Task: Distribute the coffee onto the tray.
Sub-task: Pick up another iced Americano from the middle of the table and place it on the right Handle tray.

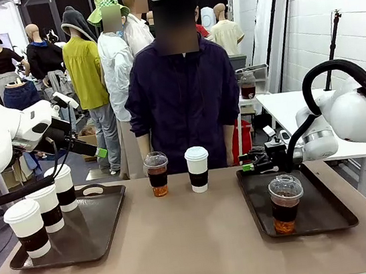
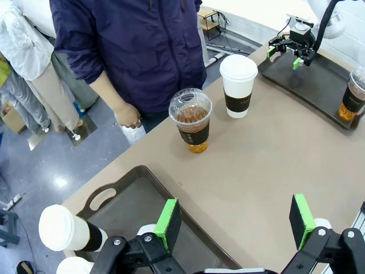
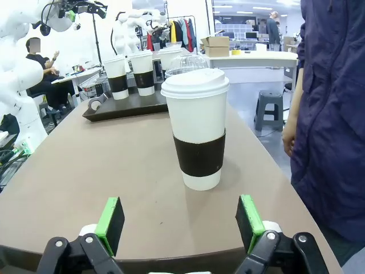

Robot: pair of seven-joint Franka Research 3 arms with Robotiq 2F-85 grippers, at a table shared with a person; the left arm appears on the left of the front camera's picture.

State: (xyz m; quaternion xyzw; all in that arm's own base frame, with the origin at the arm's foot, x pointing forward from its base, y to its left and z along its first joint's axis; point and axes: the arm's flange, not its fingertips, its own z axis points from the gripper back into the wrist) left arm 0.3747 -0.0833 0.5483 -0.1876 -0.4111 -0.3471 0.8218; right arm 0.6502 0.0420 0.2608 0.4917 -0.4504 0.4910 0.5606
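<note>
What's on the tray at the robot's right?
One clear dome-lidded cup of brown drink stands on the right tray, near its front. The open right pincer hangs at its far left corner, hiding the bit of tray behind it.

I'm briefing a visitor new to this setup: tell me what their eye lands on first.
Two cups stand alone mid-table before the person: a clear dome-lidded cup and a white paper cup. The right arm's open jaws point straight at the white one. Three white cups crowd the left tray; one clear cup sits on the right tray.
</note>
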